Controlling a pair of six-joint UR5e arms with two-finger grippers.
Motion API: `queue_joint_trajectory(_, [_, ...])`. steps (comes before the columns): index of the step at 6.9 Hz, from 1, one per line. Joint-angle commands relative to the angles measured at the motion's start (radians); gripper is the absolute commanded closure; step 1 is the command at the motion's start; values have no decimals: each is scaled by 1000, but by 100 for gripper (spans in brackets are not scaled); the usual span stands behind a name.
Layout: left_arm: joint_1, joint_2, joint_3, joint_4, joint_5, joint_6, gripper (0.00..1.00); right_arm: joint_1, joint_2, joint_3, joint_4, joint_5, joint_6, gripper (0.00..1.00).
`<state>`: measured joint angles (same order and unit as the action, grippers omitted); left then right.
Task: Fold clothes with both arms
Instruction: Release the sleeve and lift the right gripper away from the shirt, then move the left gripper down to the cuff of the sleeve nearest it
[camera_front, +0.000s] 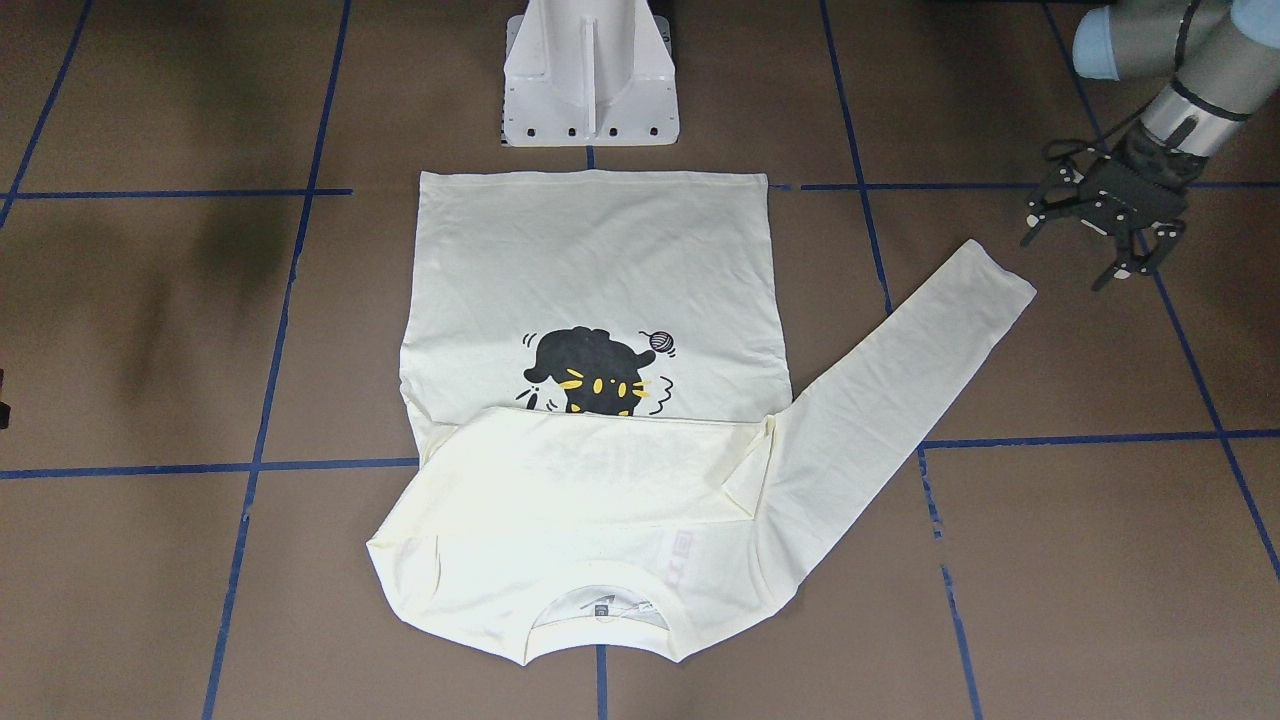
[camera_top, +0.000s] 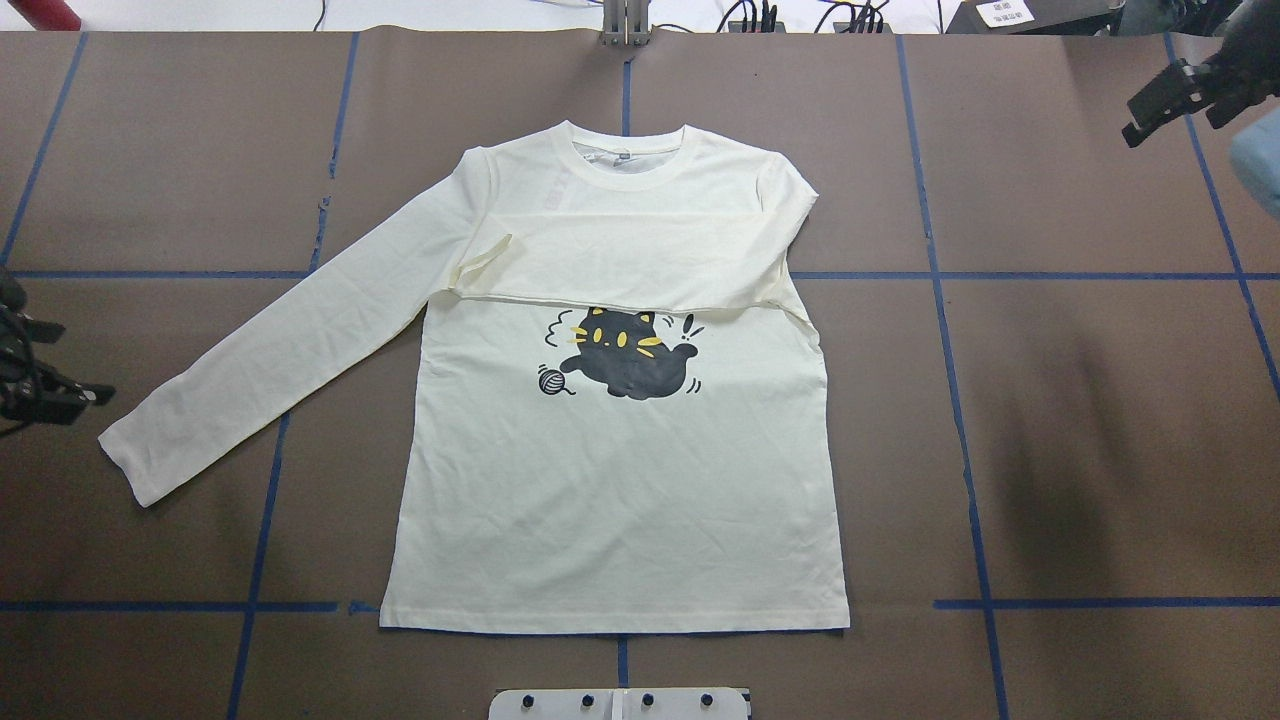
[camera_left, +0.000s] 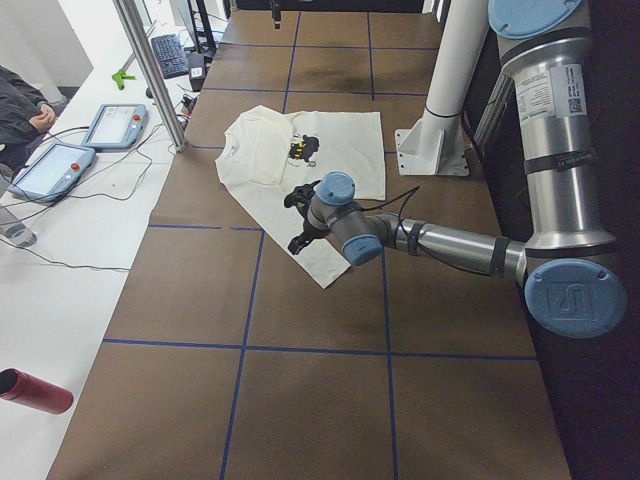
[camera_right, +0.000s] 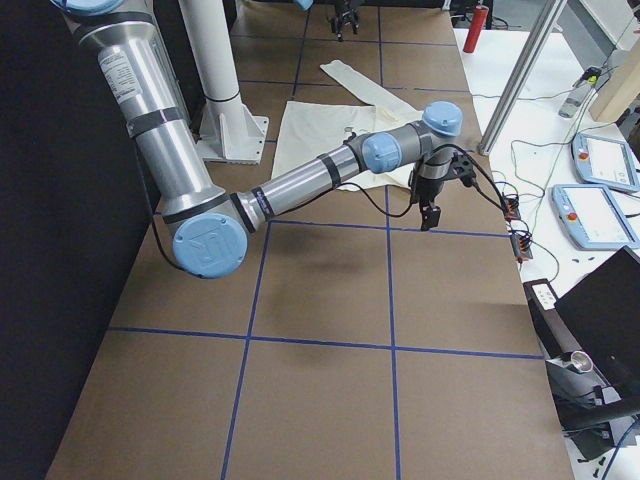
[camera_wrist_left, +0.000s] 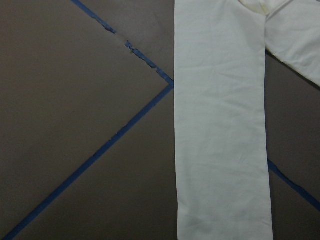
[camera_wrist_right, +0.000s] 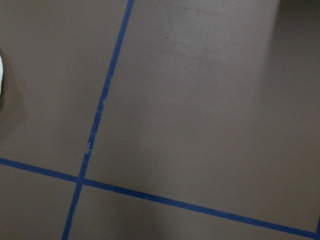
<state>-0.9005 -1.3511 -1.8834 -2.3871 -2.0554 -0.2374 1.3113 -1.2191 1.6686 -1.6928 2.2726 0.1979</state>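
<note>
**Overhead exterior: the free sleeve points right at the left arm**

The shirt (camera_top: 620, 480) is flat on the counter (camera_top: 1050, 400), cat print (camera_top: 625, 365) up, collar on the side away from the robot. One sleeve (camera_top: 620, 250) is already folded across the chest. The other sleeve (camera_top: 290, 350) runs diagonally out from the shoulder, and its cuff (camera_top: 135, 460) ends near the left arm (camera_front: 1195, 95), whose jaws are spread, holding nothing and clear of the cloth. So I'd guess the left side takes that cuff and carries it back along the sleeve's own line.

The right arm (camera_right: 300, 182) is parked well off the shirt near the far corner, and its jaws are open.

As for text, faint lettering ghosts through the upper chest but isn't readable. The neck label (camera_top: 622, 154) is too small to read.
</note>
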Motion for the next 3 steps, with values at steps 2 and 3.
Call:
queue_joint_trajectory(2, [230, 41, 3, -15, 176, -63, 0, 49, -92, 49, 1, 16, -6, 0])
queue_joint_trajectory(3, [277, 47, 9, -14, 228, -63, 0, 52, -97, 52, -1, 16, -6, 0])
